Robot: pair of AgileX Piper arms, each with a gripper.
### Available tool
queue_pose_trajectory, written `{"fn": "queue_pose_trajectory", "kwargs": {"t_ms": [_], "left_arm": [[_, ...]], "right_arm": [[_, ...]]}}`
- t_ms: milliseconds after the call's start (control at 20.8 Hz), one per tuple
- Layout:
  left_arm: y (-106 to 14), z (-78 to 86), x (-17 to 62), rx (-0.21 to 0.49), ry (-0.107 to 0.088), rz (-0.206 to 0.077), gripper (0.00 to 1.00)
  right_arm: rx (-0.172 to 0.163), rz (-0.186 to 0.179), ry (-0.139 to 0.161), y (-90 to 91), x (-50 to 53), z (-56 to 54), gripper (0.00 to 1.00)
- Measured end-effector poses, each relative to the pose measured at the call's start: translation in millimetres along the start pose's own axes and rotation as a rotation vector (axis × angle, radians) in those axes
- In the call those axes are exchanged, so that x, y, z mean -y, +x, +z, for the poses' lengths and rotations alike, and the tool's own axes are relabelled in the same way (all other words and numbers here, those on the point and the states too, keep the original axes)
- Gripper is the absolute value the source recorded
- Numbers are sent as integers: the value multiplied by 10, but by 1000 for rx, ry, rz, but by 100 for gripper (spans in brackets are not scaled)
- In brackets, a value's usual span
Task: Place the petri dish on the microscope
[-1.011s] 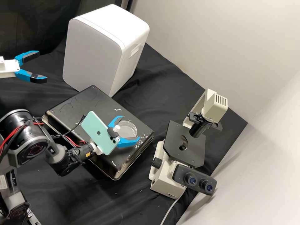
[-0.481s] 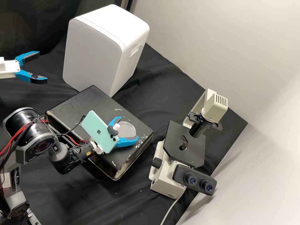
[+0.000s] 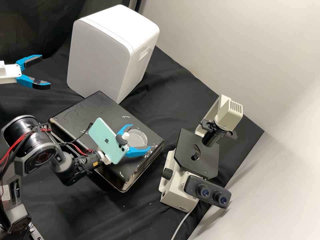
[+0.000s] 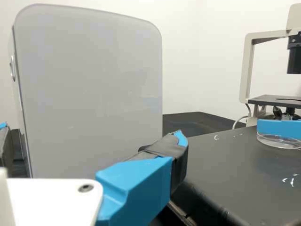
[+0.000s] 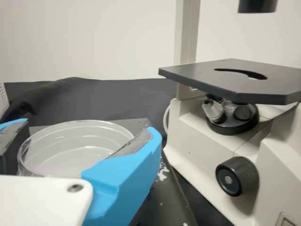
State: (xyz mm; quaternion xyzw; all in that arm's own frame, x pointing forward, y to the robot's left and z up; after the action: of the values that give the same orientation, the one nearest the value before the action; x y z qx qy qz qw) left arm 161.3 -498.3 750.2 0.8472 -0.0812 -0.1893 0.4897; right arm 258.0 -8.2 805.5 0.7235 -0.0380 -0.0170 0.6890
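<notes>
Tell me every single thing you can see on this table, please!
petri dish: one, clear, on the black tray
tray: one, black, mid-bench
box: one, white, rounded, behind the tray
microscope: one, cream with black stage, right of the tray
cloth: one, black, covering the bench
cable: one, pale, at the microscope's front
phone: one, mint green, on the right arm's wrist
left arm: one, white end, far left, blue jaws open, holding nothing
right arm: one, dark grey, front left, blue jaws open either side of the petri dish

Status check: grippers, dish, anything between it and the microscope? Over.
Left gripper open, near white box. Right gripper around petri dish on black tray, grip unconfirmed. Lens tube overhangs microscope stage.
</notes>
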Motion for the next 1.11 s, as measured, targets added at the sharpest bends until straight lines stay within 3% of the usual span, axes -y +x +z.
{"fn": "queue_pose_trajectory", "kwargs": {"t_ms": [385,674,722,1107], "left_arm": [[0,0,0,0,0,0,100],[0,0,0,0,0,0,100],[0,0,0,0,0,0,100],[0,0,0,0,0,0,100]], "right_arm": [[-11,10,-2,-9,-24,-27,0],[13,34,-22,-9,-34,-18,0],[12,33,-29,-9,-32,-19,100],[12,31,-55,-5,-15,-31,100]]}}
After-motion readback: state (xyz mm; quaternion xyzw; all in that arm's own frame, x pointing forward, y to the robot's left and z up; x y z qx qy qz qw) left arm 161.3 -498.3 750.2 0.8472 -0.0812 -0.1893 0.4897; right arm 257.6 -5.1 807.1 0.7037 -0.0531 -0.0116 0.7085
